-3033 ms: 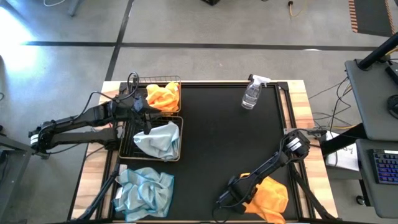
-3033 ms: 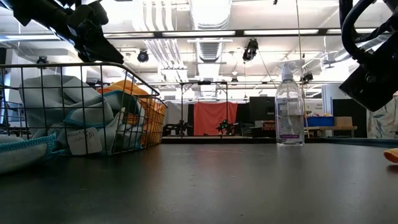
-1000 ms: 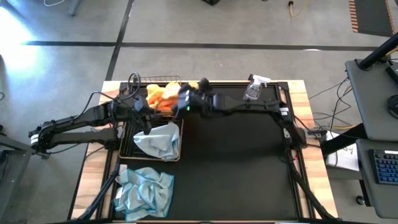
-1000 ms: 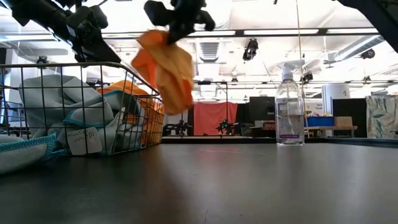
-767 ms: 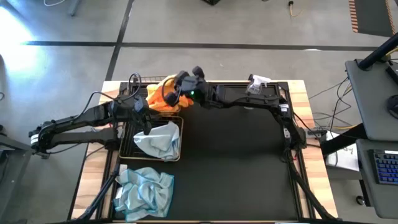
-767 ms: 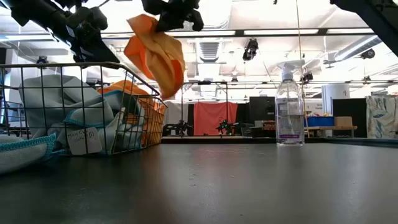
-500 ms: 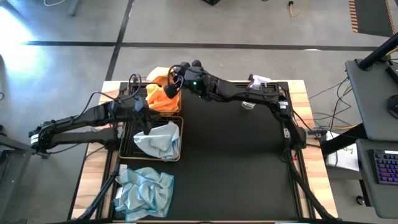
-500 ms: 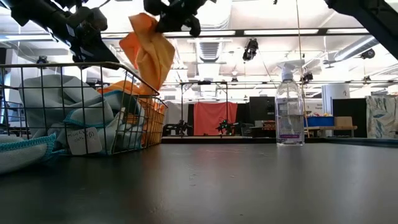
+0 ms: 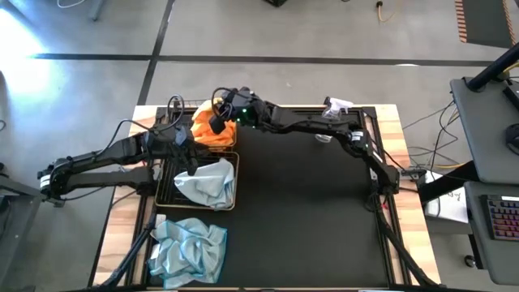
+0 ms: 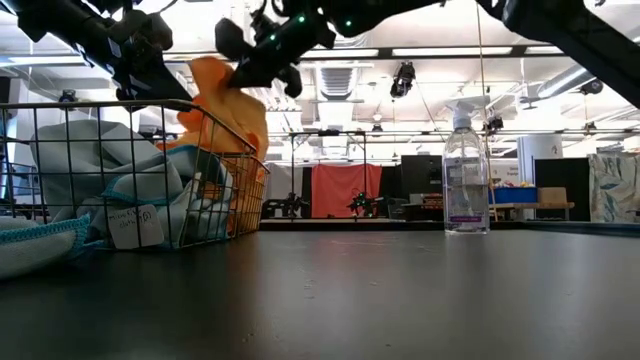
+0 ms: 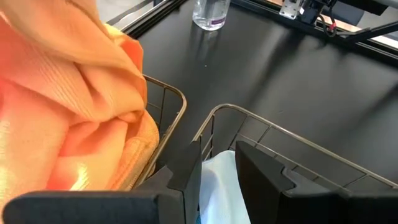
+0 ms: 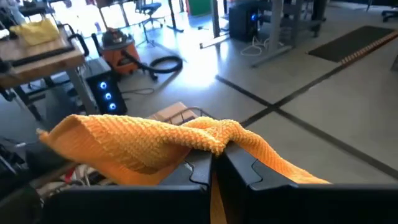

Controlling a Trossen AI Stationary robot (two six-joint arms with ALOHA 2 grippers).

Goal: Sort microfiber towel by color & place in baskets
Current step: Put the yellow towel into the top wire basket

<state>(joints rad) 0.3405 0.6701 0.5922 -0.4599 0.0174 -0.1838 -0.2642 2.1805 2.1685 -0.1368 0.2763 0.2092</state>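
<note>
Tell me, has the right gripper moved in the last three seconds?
Yes. The right gripper, shut on an orange towel, went from the table's near right corner to over the far basket.

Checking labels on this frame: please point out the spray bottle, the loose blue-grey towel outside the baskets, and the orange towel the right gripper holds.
spray bottle (image 10: 466, 180), low view, clear body.
blue-grey towel (image 9: 188, 248), high view, middle of the crumpled cloth.
orange towel (image 12: 149, 144), right wrist view, fold above the fingers.
</note>
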